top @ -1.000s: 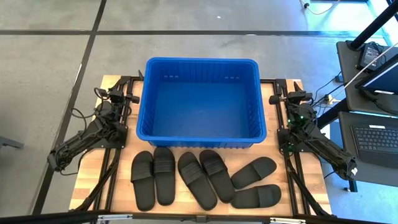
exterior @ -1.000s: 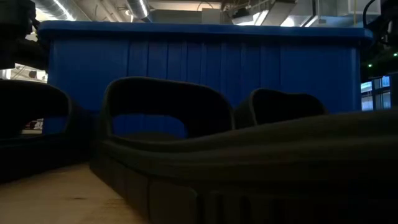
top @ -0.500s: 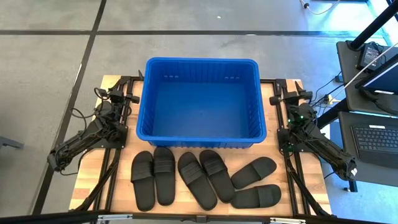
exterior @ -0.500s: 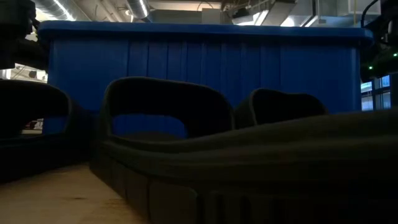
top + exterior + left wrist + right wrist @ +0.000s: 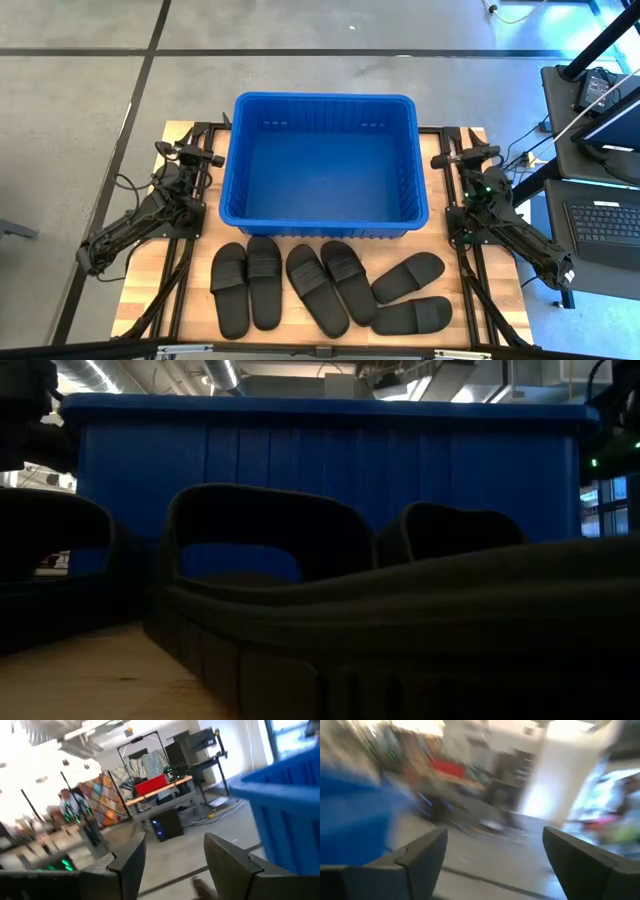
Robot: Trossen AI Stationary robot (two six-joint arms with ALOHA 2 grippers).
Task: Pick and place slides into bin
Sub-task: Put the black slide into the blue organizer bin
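Note:
The blue bin (image 5: 322,99) stands empty at the middle of the table's far half; its wall fills the low view (image 5: 320,450). Six black slides lie flat on their soles in a row along the near side: a left pair (image 5: 248,283), a middle pair (image 5: 330,285) and a right pair (image 5: 410,292), which lies slanted. They loom close in the low view (image 5: 260,540). My left gripper (image 5: 188,153) is open beside the bin's far left corner, as its wrist view (image 5: 175,855) shows. My right gripper (image 5: 466,156) is open beside the far right corner, as its wrist view (image 5: 495,850) shows. Both are empty.
Both arms rest folded along the wooden table's (image 5: 150,300) left and right edges, on black frame rails. A desk with a keyboard (image 5: 605,220) stands off the table's right edge. The bin's inside (image 5: 320,170) is bare.
My right gripper has shifted a little beside the bin's far right corner, and its wrist view is blurred by motion. The bin and the slides lie as before.

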